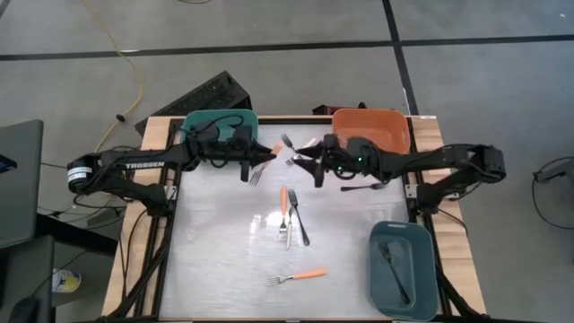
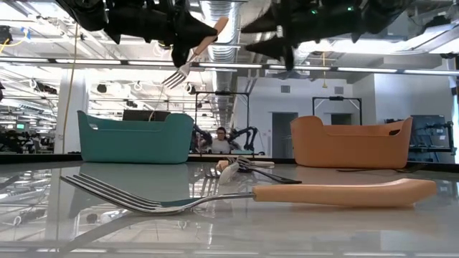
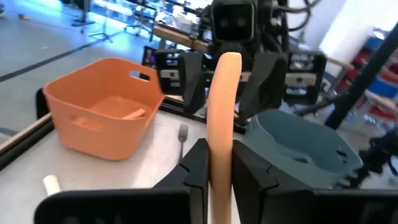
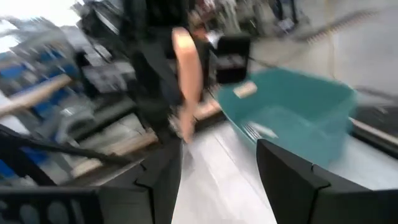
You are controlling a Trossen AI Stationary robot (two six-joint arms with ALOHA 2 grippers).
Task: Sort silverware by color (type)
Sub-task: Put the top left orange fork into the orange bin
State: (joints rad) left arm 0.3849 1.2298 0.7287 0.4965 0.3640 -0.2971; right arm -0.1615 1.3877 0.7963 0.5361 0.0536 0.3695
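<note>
Orange-handled fork [image 1: 263,167] hanging above table near teal bin, tines angling down, handle pinched upright. White-handled fork [image 1: 287,142] lying at table's far edge btwn teal & orange bins. Orange fork [image 1: 283,213] & black fork [image 1: 298,216] lying side by side mid-table. Another orange fork [image 1: 298,275] resting nearer front edge. Black fork [image 1: 363,187] lying by orange bin; one black fork [image 1: 394,271] sitting in grey-blue bin

Blurred throughout in the right wrist view; orange-handled fork [image 3: 221,124] with tines cut off below; teal bin [image 1: 221,126] partly hidden under the left arm.
</note>
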